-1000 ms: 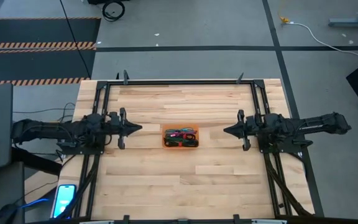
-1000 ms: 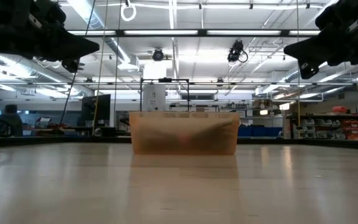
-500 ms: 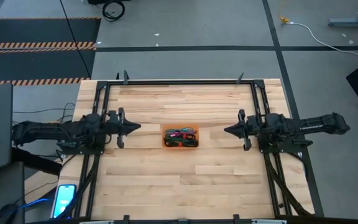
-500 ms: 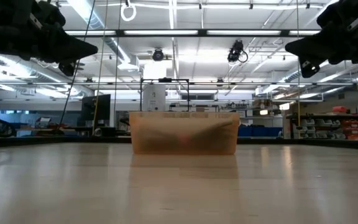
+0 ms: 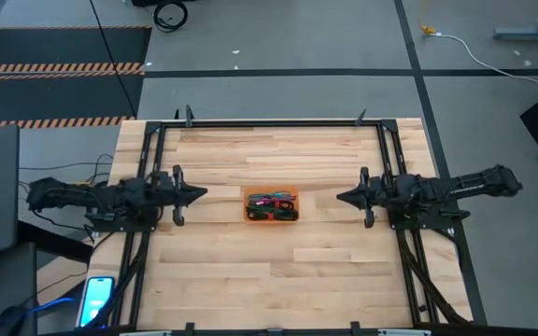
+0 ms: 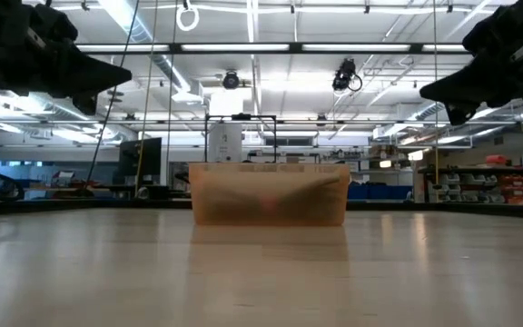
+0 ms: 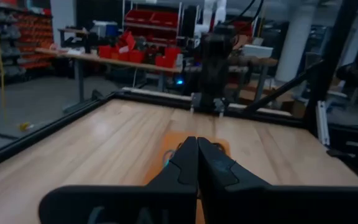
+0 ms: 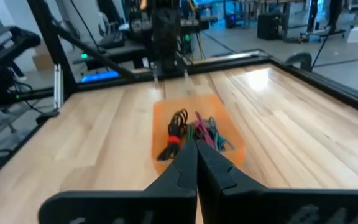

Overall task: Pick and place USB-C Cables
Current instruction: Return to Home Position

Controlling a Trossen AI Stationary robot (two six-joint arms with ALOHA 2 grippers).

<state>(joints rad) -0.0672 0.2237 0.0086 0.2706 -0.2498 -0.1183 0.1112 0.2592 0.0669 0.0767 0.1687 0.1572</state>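
Observation:
An orange tray (image 5: 271, 217) sits at the table's middle and holds the bundled USB-C cables (image 5: 270, 204): black coils with red ties (image 8: 174, 131), a maroon one, a green one and a teal-blue one (image 8: 211, 133). In the low view the tray (image 6: 269, 193) shows as a translucent box. My left gripper (image 5: 204, 193) hovers left of the tray, shut, its fingers (image 7: 197, 163) pointing at it. My right gripper (image 5: 339, 197) hovers right of the tray, shut, its fingertips (image 8: 196, 157) pointing at the cables.
A black metal frame (image 5: 269, 122) runs along the table's far, left and right edges. Bare wood lies around the tray on every side. A phone (image 5: 96, 298) lies on the table's near left corner. On the floor beyond are a black round coil (image 5: 170, 13) and a white cable (image 5: 474, 52).
Both arms have hardly moved. Both stay shut and level. The tray and cables have kept still.

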